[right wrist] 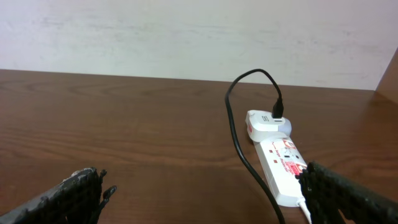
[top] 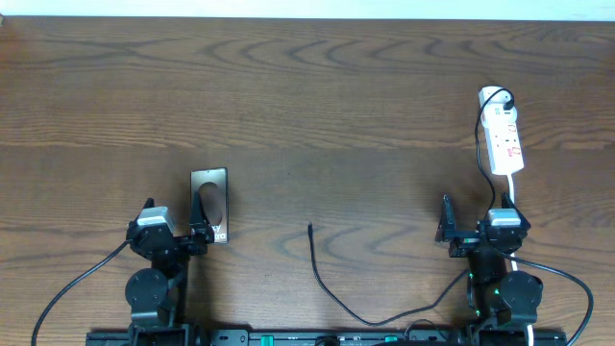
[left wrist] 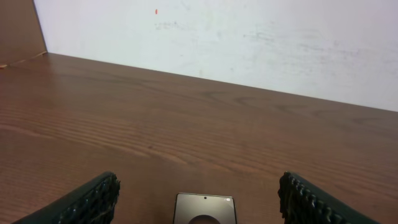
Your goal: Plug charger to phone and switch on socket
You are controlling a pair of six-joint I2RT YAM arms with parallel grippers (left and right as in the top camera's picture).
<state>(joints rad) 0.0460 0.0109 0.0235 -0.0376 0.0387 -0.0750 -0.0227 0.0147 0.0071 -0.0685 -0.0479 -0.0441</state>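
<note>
Your left gripper (left wrist: 198, 186) has its fingers (left wrist: 93, 200) spread wide, holding nothing. The phone (top: 209, 197) lies flat on the table (top: 317, 96), its far short end between those fingers with wood showing on both sides. Your right gripper (right wrist: 205, 186) is also wide open and empty. The socket (right wrist: 283, 167) lies ahead of it, just beside the right finger (right wrist: 339, 196), with its white cord (top: 513, 190) running back past that finger. The charger (top: 322, 274) is plugged in at the socket's far end. Its black cable loops up and then trails back inside the right finger. The plug tip lies on bare wood between your two grippers, well apart from the phone. Nothing lies between the tip and the phone. Beyond both grippers there is only the table and a pale wall (left wrist: 249, 37).
</note>
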